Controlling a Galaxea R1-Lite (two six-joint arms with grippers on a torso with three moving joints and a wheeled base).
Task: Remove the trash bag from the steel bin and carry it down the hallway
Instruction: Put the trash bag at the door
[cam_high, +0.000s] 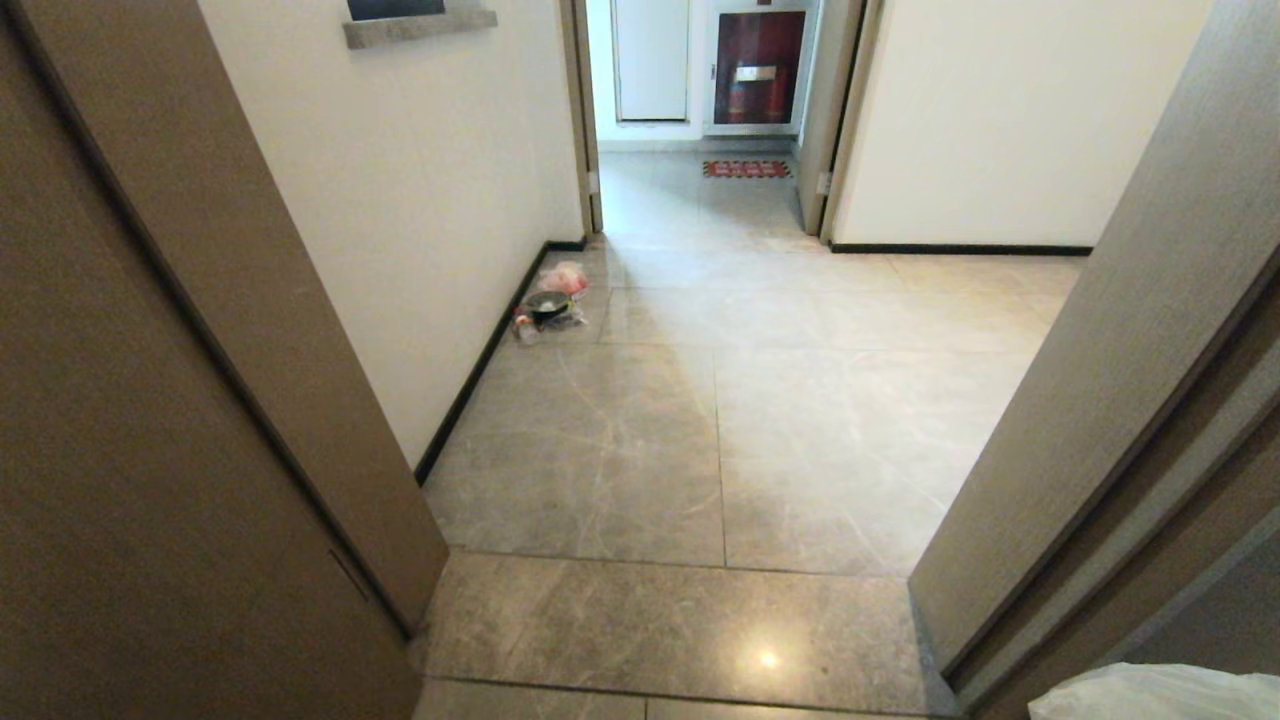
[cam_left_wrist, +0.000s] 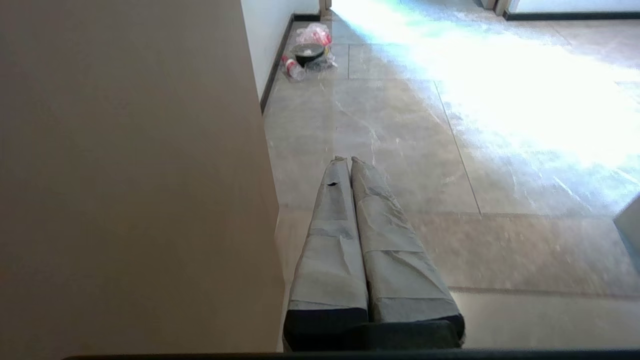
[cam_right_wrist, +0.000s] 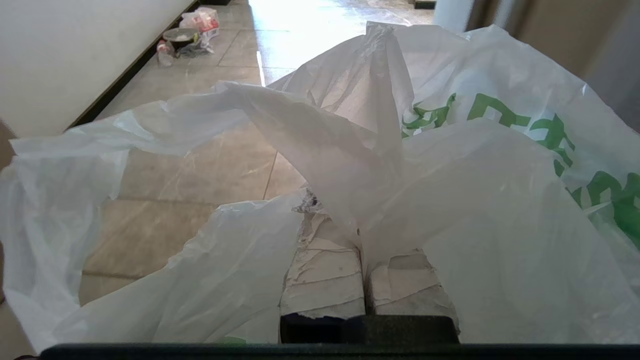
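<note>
**Op:** Honestly, my worry is the door frame (cam_high: 1100, 400) close on the right claw's outer side. As I roll through, the trash bag (cam_right_wrist: 450, 210) could brush it and snag, and plastic this thin would likely tear or slide out of the pinch.

**Second:** How good is the pinch?

**Op:** The right claw (cam_right_wrist: 365, 235) is pressed together on a gathered twist of the bag's upper film, nothing more. The rest billows all round the fingers (cam_right_wrist: 325, 270), green print on the far side. A loop of it drapes loose ahead of the claw, so a jolt could catch it.

**Second:** Left side?

**Op:** The left claw (cam_left_wrist: 348, 161) is pressed together too, holding nothing, with the other door panel (cam_left_wrist: 125, 175) just beside it.

**Second:** And what's ahead?

**Op:** Well beyond both claws, against the left wall, sits a dark bowl (cam_high: 547, 303) with a reddish-pink bag (cam_high: 566, 277) and a small bottle (cam_left_wrist: 294, 70). If I drift left in the hallway (cam_high: 720, 420), I judge the base could clip that pile. The steel bin isn't in view.
</note>
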